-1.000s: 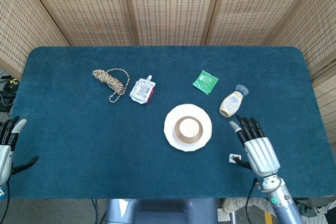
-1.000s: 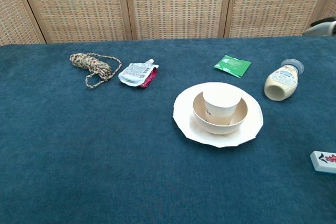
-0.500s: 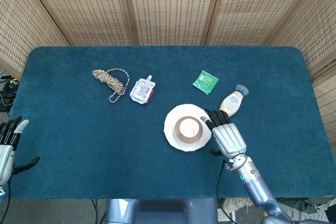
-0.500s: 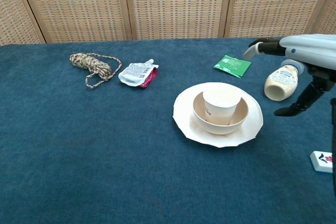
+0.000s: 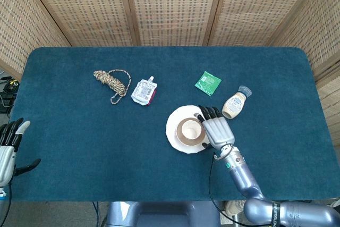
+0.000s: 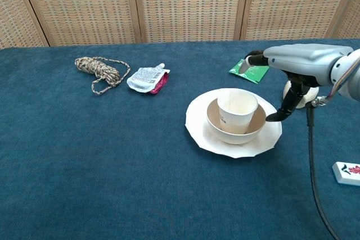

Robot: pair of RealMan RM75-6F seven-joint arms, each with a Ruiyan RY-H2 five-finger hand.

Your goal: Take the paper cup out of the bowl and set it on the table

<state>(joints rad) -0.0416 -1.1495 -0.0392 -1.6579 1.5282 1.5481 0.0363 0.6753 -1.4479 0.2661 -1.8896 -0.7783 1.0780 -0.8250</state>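
Observation:
A white paper cup (image 6: 237,109) stands upright inside a tan bowl (image 6: 216,128), which sits on a white plate (image 6: 197,130); from above the cup (image 5: 190,129) shows as a pale disc in the bowl (image 5: 181,136). My right hand (image 5: 215,129) hovers over the plate's right side, fingers spread and holding nothing. In the chest view the right hand (image 6: 292,60) is above and to the right of the cup, its thumb pointing down beside the bowl's rim. My left hand (image 5: 7,144) stays open at the table's near left edge.
A mayonnaise bottle (image 5: 234,103) lies just right of the plate, close to my right hand. A green packet (image 5: 207,83) lies behind it. A rope coil (image 5: 112,80) and a white pouch (image 5: 143,91) lie at the back left. A small tile (image 6: 348,172) lies near right.
My right hand has moved left from the table's near right to over the plate's right side beside the cup. The left hand and the objects have not moved.

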